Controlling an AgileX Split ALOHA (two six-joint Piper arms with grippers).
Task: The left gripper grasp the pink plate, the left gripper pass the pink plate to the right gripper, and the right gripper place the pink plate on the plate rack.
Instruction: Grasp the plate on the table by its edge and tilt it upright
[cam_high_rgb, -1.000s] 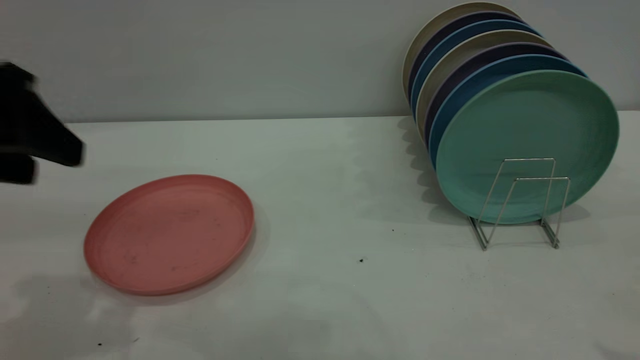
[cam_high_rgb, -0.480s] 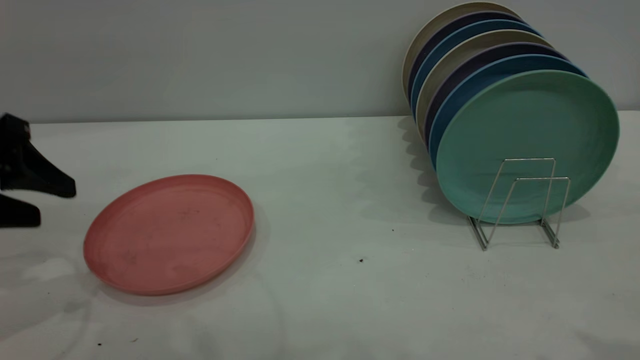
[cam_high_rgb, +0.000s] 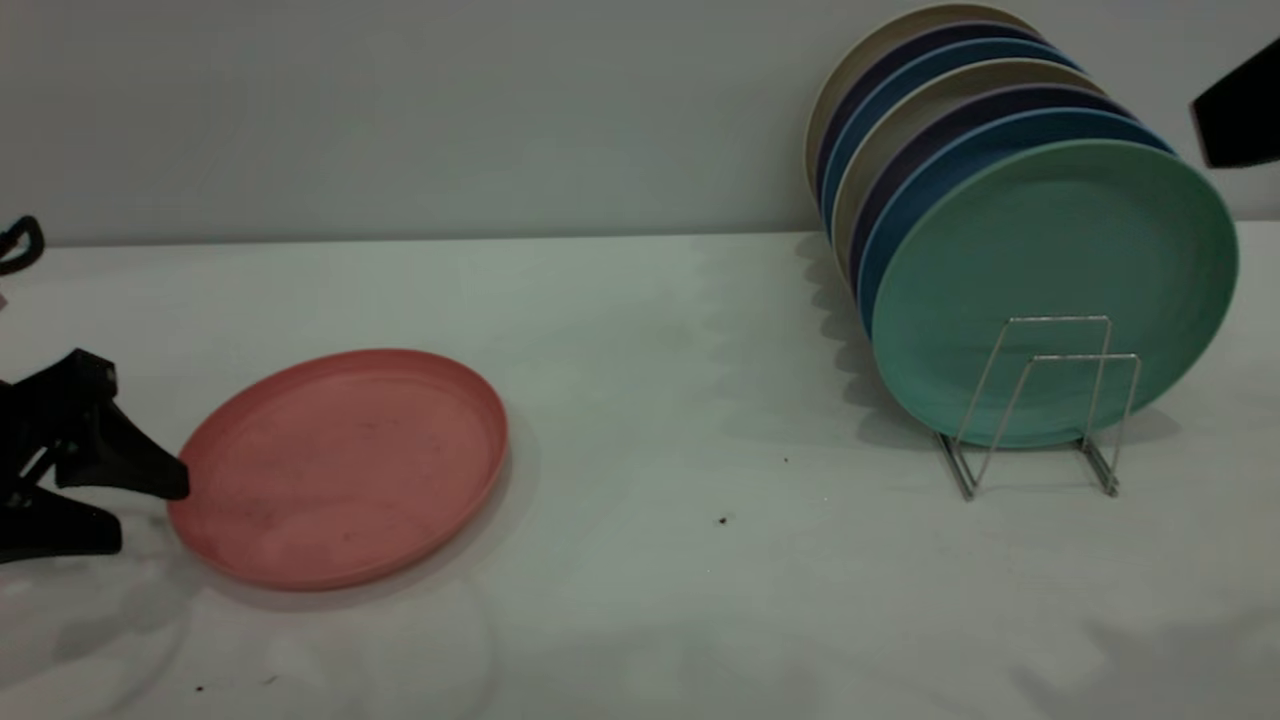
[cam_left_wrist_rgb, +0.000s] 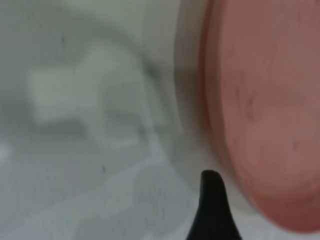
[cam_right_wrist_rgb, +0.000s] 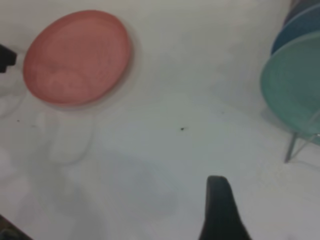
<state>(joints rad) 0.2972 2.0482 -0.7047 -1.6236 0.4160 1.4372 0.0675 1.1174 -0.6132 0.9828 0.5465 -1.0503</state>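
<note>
- The table (cam_high_rgb: 640, 620) is a pale surface carrying everything; on its right side a row of upright plates leans together, the front one a mint-green plate (cam_high_rgb: 1050, 280)
- The pink plate (cam_high_rgb: 340, 465) lies flat on the left part of the table, well apart from that row
- The plate rack (cam_high_rgb: 1040, 410) shows two bare wire loops in front of the green plate; its rear part is hidden behind the plates
- The left gripper (cam_high_rgb: 135, 505) sits at the frame's left edge, low over the table, its jaws apart, one above the other, with the upper tip just at the plate's near rim
- The plate lies directly ahead of that opening, toward the table's middle; the left arm is much the nearer one, so the grasp comes down to sliding the jaws over the rim
- The lower jaw seems to rest near the table, but actual contact is unclear
- The right gripper (cam_high_rgb: 1240, 110) is only a dark corner high at the right edge; I cannot tell how its fingers stand
</note>
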